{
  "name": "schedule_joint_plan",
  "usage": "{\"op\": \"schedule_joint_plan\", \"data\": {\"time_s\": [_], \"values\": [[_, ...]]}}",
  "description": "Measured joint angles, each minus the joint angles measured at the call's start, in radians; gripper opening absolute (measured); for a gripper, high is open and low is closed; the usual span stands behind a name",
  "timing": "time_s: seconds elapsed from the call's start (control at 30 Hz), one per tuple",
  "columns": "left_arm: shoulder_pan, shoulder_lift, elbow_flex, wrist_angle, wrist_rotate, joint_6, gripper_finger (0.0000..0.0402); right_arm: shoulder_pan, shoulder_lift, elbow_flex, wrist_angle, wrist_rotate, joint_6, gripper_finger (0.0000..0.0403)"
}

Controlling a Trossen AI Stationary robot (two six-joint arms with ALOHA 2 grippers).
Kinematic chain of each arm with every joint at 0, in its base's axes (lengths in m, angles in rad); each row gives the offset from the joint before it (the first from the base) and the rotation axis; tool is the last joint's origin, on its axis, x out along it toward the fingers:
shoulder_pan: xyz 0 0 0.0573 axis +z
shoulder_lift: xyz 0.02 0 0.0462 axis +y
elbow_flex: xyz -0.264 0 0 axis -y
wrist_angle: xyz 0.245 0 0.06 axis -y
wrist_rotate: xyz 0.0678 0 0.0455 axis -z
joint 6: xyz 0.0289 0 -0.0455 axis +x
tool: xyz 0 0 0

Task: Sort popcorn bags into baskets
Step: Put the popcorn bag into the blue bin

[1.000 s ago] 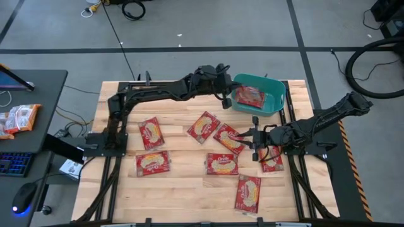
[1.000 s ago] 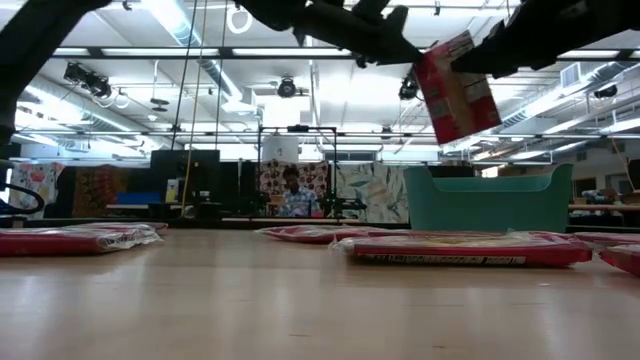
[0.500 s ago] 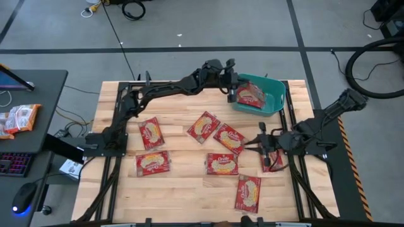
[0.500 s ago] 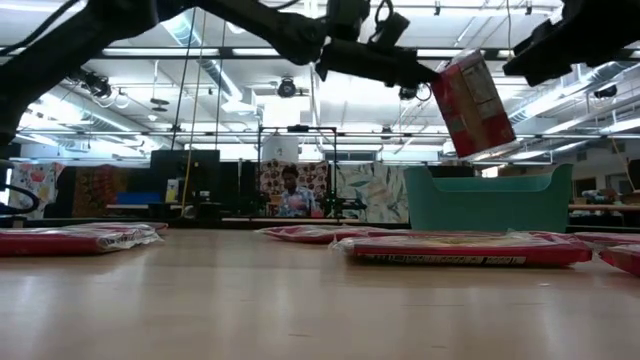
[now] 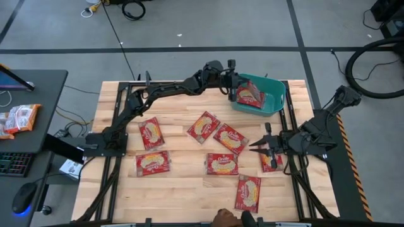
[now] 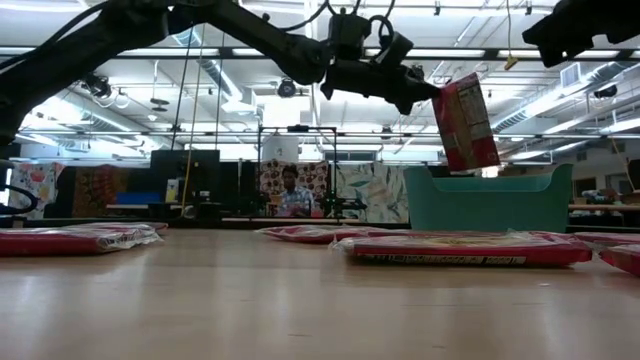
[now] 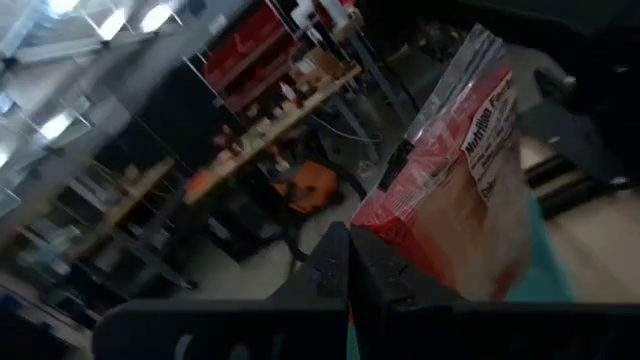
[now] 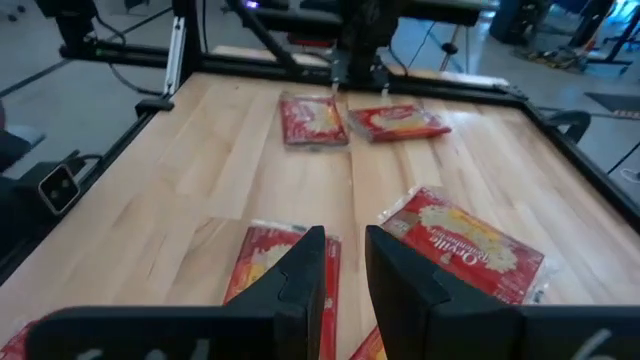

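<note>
So far one bag lies in the bin (image 5: 273,99); the left gripper (image 5: 235,92), clamped on another bag (image 5: 250,94), holds it above. Seven bags (image 5: 228,137) remain on the table (image 5: 183,183). The right gripper (image 5: 259,146) hovers there, fingers slightly apart, empty.

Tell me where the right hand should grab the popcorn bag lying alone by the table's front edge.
Probably one short end, pinched from straight above. The bag lies flat on the table with nothing touching it, its long sides running roughly front to back, so the open right hand has room around it.
</note>
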Motion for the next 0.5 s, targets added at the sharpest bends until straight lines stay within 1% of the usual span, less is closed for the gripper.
{"op": "schedule_joint_plan", "data": {"time_s": [0.13, 0.33, 0.4, 0.5], "values": [[0.016, 0.013, 0.000, -0.008, 0.001, 0.082, 0.0004, 0.008, 0.000, 0.000, 0.021, 0.032, -0.013, 0.0080], [0.048, 0.035, 0.000, -0.024, -0.012, 0.160, 0.0007, 0.008, 0.006, 0.000, 0.019, 0.034, -0.014, 0.0080], [0.059, 0.041, -0.001, -0.039, 0.003, 0.177, 0.0007, 0.008, 0.009, 0.000, 0.021, 0.034, -0.012, 0.0080], [0.076, 0.049, -0.001, -0.038, 0.055, 0.185, 0.0008, 0.008, 0.013, 0.000, 0.019, 0.034, -0.011, 0.0080]]}}
